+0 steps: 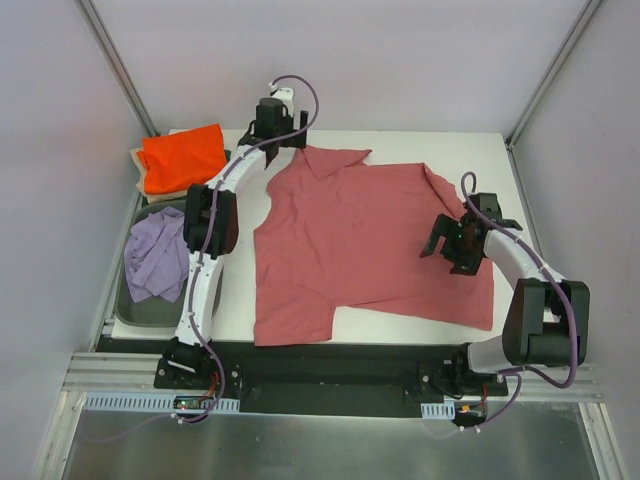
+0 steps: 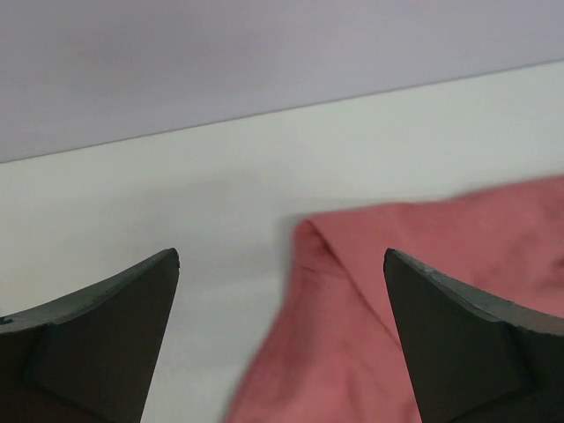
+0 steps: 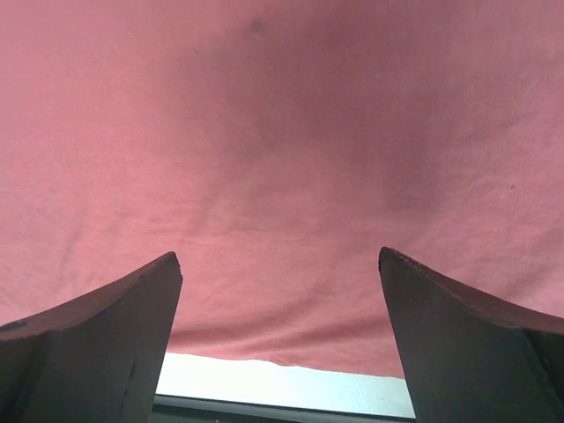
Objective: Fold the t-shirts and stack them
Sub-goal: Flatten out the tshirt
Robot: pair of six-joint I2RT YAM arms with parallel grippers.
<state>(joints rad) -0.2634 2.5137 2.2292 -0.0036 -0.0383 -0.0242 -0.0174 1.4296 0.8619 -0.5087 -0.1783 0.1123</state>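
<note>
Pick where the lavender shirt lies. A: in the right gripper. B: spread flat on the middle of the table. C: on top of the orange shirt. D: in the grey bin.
D: the lavender shirt lies crumpled inside the grey bin.

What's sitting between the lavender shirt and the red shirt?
In the top view, the left arm crosses between the lavender shirt and red shirt, beside a bare table strip.
</note>
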